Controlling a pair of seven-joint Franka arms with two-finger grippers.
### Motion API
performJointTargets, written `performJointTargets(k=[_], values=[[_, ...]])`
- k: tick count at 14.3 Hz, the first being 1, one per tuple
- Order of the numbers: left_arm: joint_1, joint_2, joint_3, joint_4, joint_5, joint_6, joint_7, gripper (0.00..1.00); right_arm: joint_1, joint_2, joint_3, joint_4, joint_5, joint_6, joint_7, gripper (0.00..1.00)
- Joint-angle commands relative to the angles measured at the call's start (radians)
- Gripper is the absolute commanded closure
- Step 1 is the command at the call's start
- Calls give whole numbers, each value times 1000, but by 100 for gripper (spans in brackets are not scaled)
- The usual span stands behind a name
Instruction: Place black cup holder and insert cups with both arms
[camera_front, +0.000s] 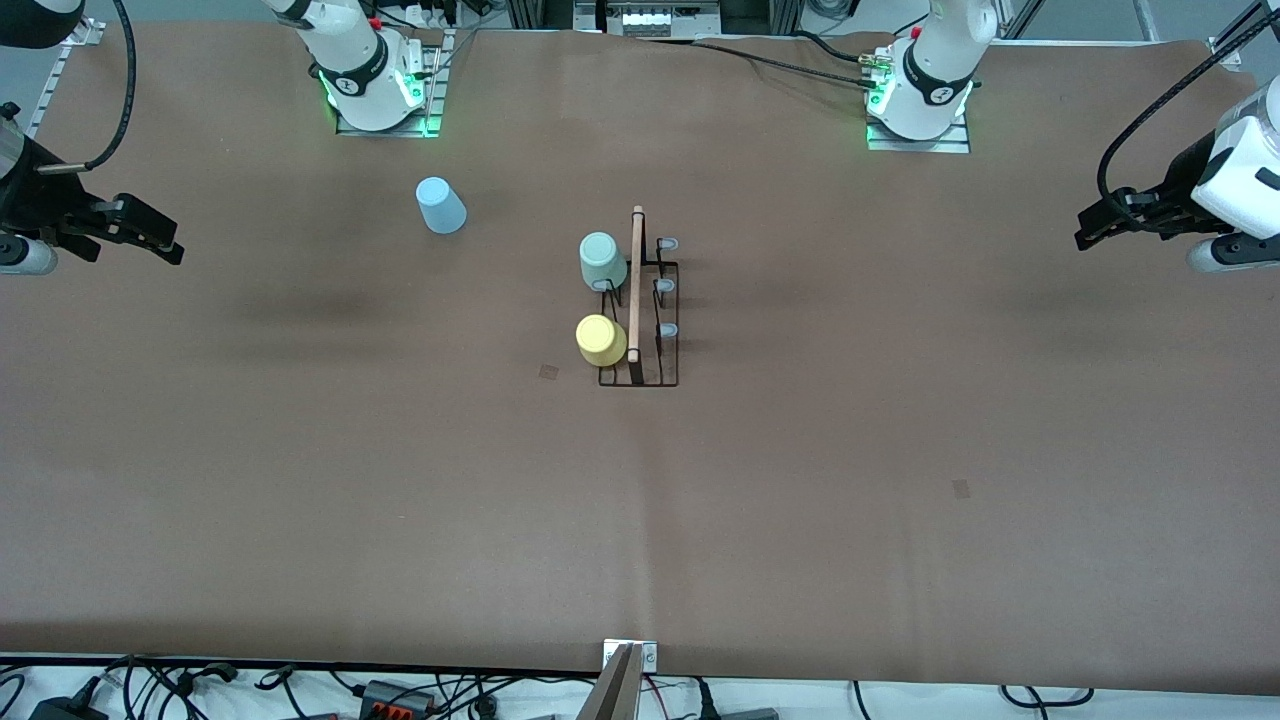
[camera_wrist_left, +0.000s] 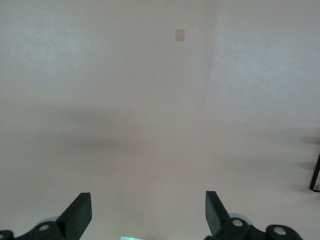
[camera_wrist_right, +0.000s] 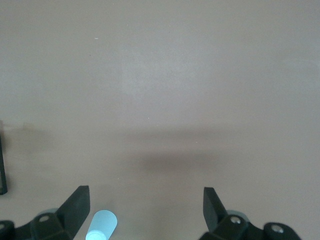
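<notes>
Black cup holder (camera_front: 640, 325): thin wire rack, light wooden rod on top, standing mid-table on the brown table cover (camera_front: 300, 480).
My right gripper (camera_front: 140, 232): up over the table's right-arm end, fingers wide, nothing between them; the arm waits, mostly cut off by the frame edge.
Light blue cup (camera_front: 440, 205): smooth tapered plastic, upside down on the cover, well apart from the rack, toward the right arm's end; only partly seen in my right wrist view.
Mint green cup (camera_front: 602, 260): inverted on a rack prong, farther from the front camera than the yellow one.
Yellow cup (camera_front: 600, 340): inverted on a prong, beside the rod.
Bare prongs (camera_front: 666, 286): four short, pale-tipped.
My left gripper (camera_front: 1100, 228): over the left-arm end, spread wide, empty, waiting; wrist view shows only a rack corner.
</notes>
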Motion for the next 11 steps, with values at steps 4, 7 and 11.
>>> performJointTargets(k=[4, 7, 11], values=[[5, 12, -4, 23, -25, -8, 4, 0, -41, -16, 51, -20, -4, 13, -1, 0], [5, 20, -2, 23, -47, -7, 7, 0, -42, -20, 46, -25, -4, 4, -4, 0], [5, 20, -4, 23, -47, -7, 7, 0, -41, -20, 46, -27, -4, -1, -11, 0]])
